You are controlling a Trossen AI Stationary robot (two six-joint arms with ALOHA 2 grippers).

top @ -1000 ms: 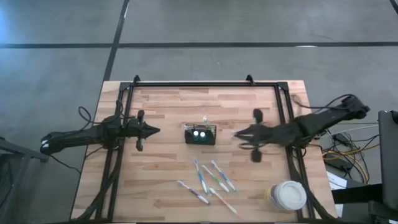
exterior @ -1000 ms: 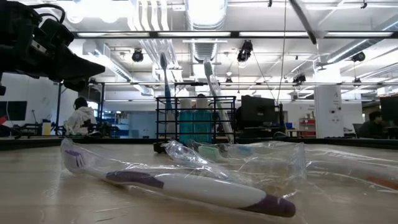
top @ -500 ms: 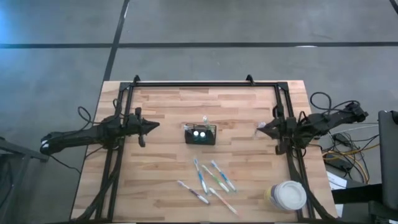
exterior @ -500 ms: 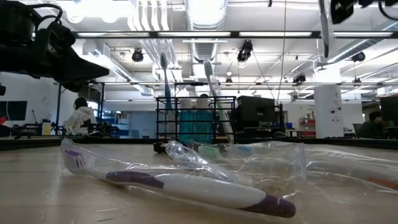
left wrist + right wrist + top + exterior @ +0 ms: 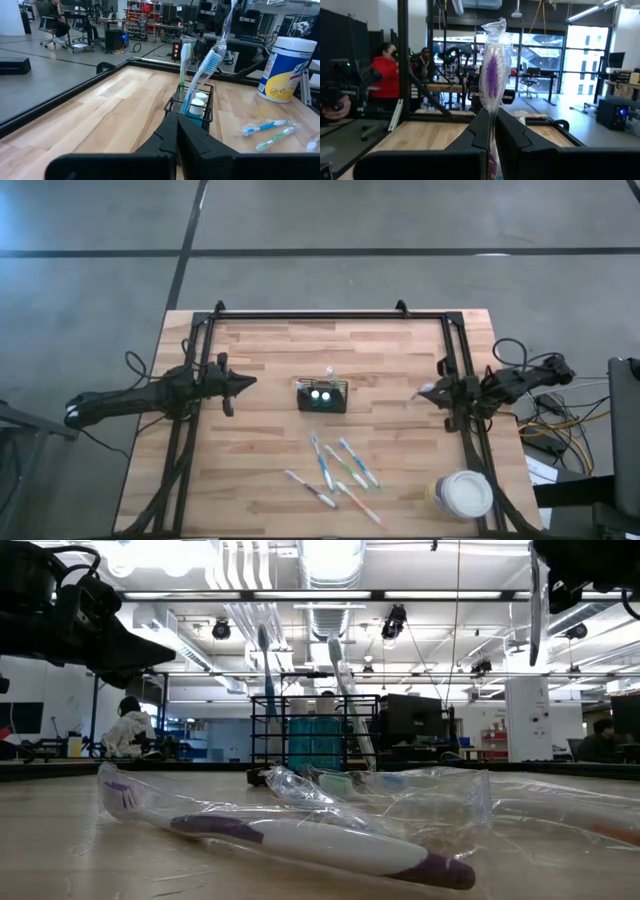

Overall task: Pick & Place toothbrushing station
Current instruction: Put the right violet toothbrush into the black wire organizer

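The small black rectangular wire-mesh caddy (image 5: 322,396) stood upright mid-desk, with two toothbrushes upright in it. The left gripper (image 5: 250,383) hovered beside it, jaws closed and empty. The right gripper (image 5: 424,392) sat at the desk's right edge; its jaws were clamping a plastic-wrapped purple toothbrush (image 5: 493,75).

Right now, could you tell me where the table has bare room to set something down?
Free: the far strip between the caddy and the table's back rail, and the near-left corner. Crowded: the near-middle, strewn with wrapped toothbrushes, and the near-right corner, where the white-lidded tub stands.
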